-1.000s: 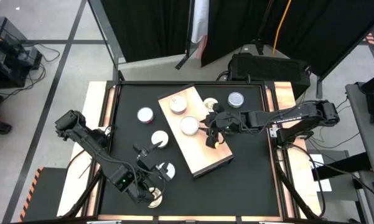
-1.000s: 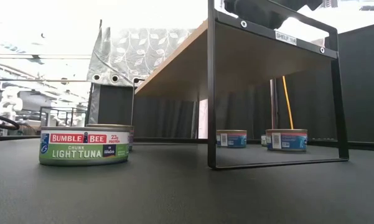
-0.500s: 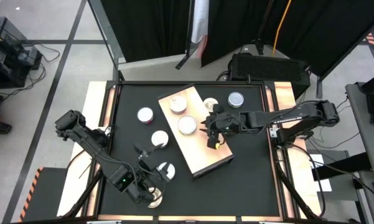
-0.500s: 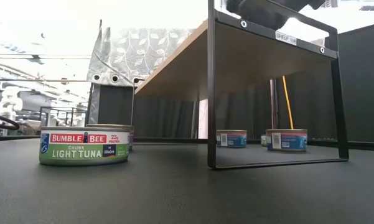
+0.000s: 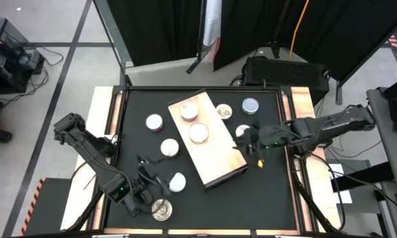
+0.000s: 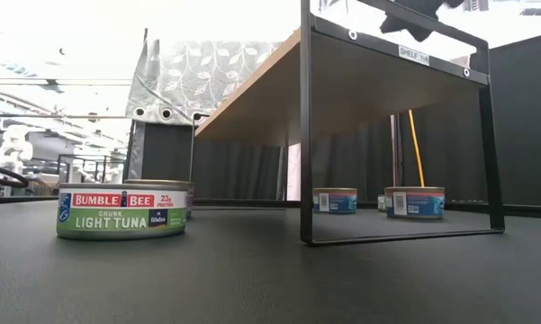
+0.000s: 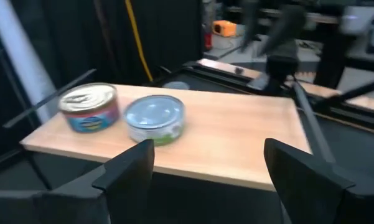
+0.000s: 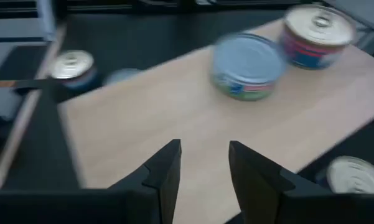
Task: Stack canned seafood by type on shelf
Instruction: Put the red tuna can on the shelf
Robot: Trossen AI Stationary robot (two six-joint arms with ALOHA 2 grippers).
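Note:
The shelf (image 5: 215, 149) is a pale wood board on a black frame (image 6: 396, 135), lying slantwise mid-table. Two tins rest on its far end: a bluish-lidded, green-labelled one (image 7: 155, 118) (image 8: 247, 65) and a silver-topped one (image 7: 90, 107) (image 8: 317, 34). Several more tins sit on the black tabletop, among them one (image 5: 169, 147) left of the shelf and one (image 5: 243, 130) right of it. My right gripper (image 5: 252, 149) (image 8: 202, 168) hovers open beside the shelf's right edge. My left gripper (image 5: 148, 177) (image 7: 205, 168) stands wide open near the table's front left and faces the shelf.
A green-labelled tuna tin (image 6: 121, 211) stands close to the low camera. Two tins (image 5: 176, 180) (image 5: 162, 210) lie right beside my left gripper near the front edge. Tins (image 5: 223, 110) (image 5: 250, 105) sit at the far right. The shelf's near half is bare wood.
My right gripper has drawn back from over the shelf's middle toward the table's right edge and risen, still open with nothing in it. My left arm has shifted a little toward the table's left and turned, which uncovers the tin at the front edge.

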